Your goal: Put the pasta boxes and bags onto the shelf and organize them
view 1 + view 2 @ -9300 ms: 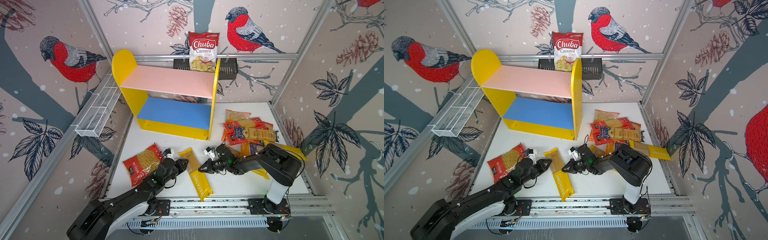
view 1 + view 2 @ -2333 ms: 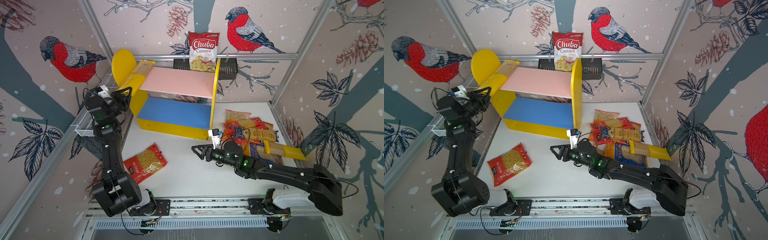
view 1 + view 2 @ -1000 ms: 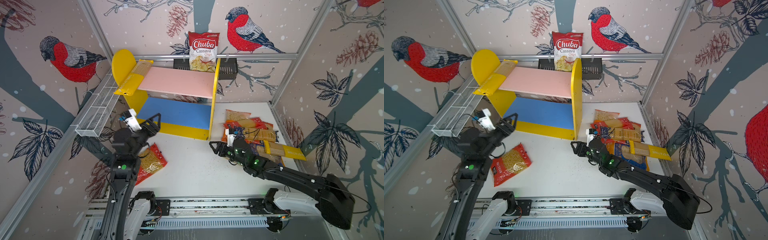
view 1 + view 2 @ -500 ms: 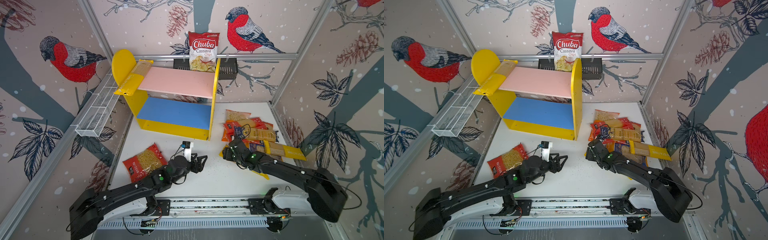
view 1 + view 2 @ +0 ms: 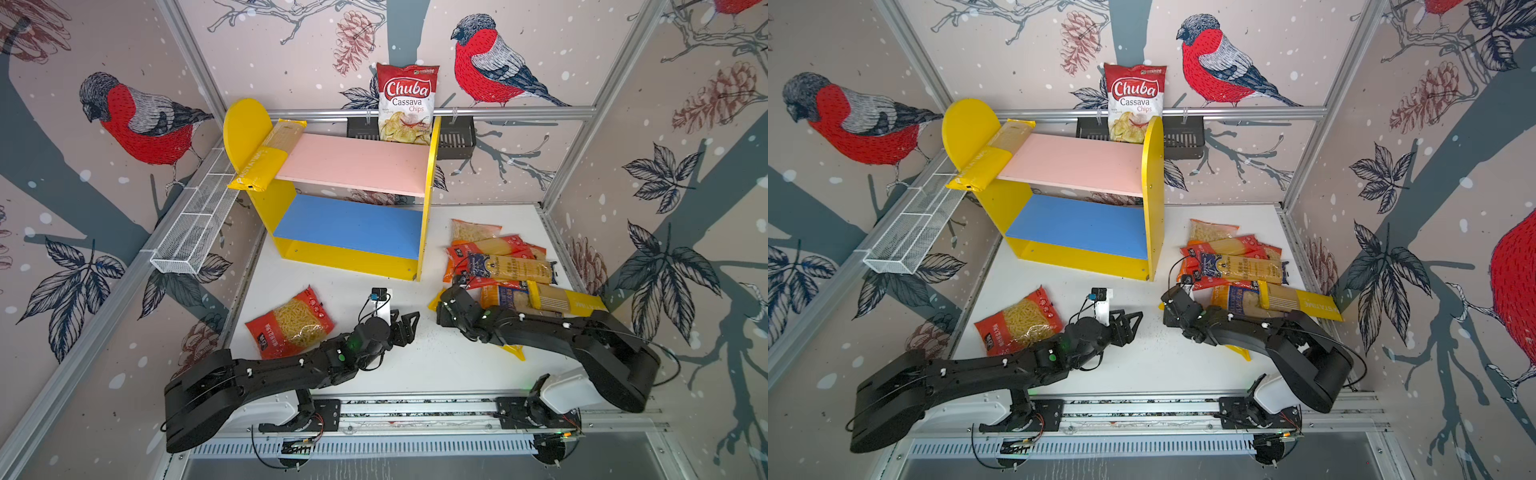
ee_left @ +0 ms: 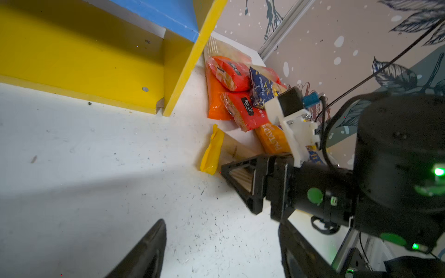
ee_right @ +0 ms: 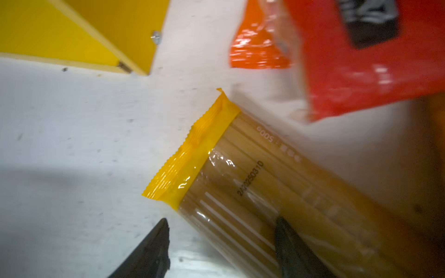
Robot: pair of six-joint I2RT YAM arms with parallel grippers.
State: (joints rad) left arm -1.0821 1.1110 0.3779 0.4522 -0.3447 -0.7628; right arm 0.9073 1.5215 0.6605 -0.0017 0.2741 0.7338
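Note:
The shelf has yellow sides, a pink upper board and a blue lower board. One long yellow pasta pack lies on the pink board's left end, overhanging the front. A red macaroni bag lies on the table's left. Several pasta bags are piled at the right. My left gripper hovers open and empty over the table's middle. My right gripper is open, low over the end of a yellow spaghetti pack that lies under the right arm.
A Chuba chips bag stands in a black basket behind the shelf. A white wire basket hangs on the left wall. Another yellow pack lies at the pile's right edge. The two grippers are close together.
The left arm swung down from beside the shelf to the table's middle, still open. The right gripper drew back right and settled over the yellow spaghetti pack's end.

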